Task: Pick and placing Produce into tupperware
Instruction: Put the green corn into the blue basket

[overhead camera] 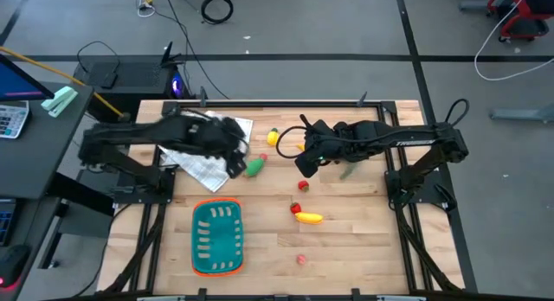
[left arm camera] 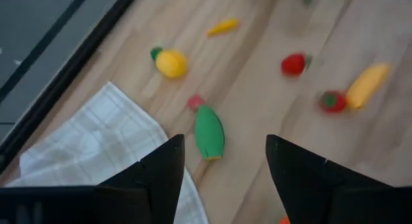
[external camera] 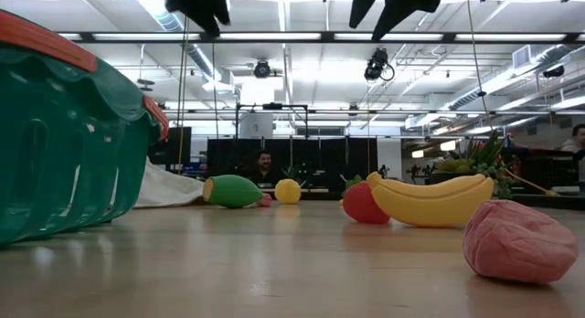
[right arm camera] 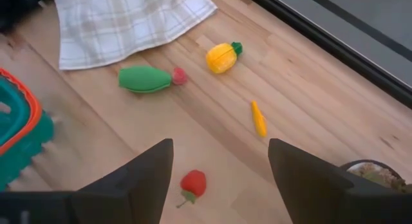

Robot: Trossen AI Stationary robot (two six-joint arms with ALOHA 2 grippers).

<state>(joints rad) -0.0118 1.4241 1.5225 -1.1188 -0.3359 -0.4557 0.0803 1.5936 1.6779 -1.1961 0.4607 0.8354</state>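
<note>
Left gripper (left arm camera: 222, 172): we see its 2 fingers spread apart with nothing between them, hanging above the edge of the checked cloth (overhead camera: 208, 158), just short of the green vegetable (overhead camera: 255, 168)
Right gripper (right arm camera: 222, 179): we see it partly open and empty, raised over the middle of the table (overhead camera: 363, 249), near the lemon (overhead camera: 273, 137)
Tupperware (overhead camera: 216, 238): teal with an orange rim, at the table's near edge on the left arm's side; we see no produce in it
Green vegetable: lying flat just beside the cloth, a small red tip at 1 end
Lemon: on the bare wood beyond the green vegetable, with a thin orange piece (right arm camera: 258, 118) close by
Banana (overhead camera: 308, 218): toward the near side, touching 1 small red piece (overhead camera: 295, 208)
Other red pieces: 1 (overhead camera: 303, 186) between banana and right gripper, 1 (overhead camera: 301, 259) near the front edge
</note>
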